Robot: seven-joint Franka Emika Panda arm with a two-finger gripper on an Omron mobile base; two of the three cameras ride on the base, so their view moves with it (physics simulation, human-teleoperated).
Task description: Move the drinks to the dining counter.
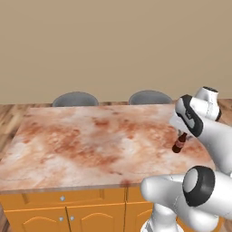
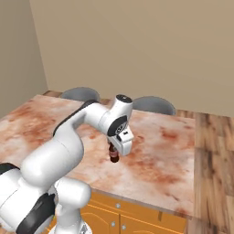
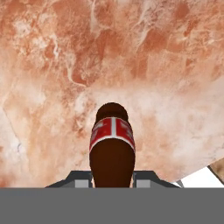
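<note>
The arm reaches out over the dining counter [image 1: 90, 140], a broad reddish-brown marbled tabletop above orange cabinet doors [image 1: 68, 213]. Its gripper [image 2: 113, 148] points down with the fingers [image 3: 81, 180] closed tight around the small dark-brown bottle with the red label [image 1: 179, 142]. The bottle hangs tilted beneath the hand, over the stone near the tabletop's right side; whether its base touches the surface I cannot tell. Two grey chairs [image 1: 75, 99] stand along the far edge, with wooden floor [image 2: 215, 164] beyond the tabletop's right end.
</note>
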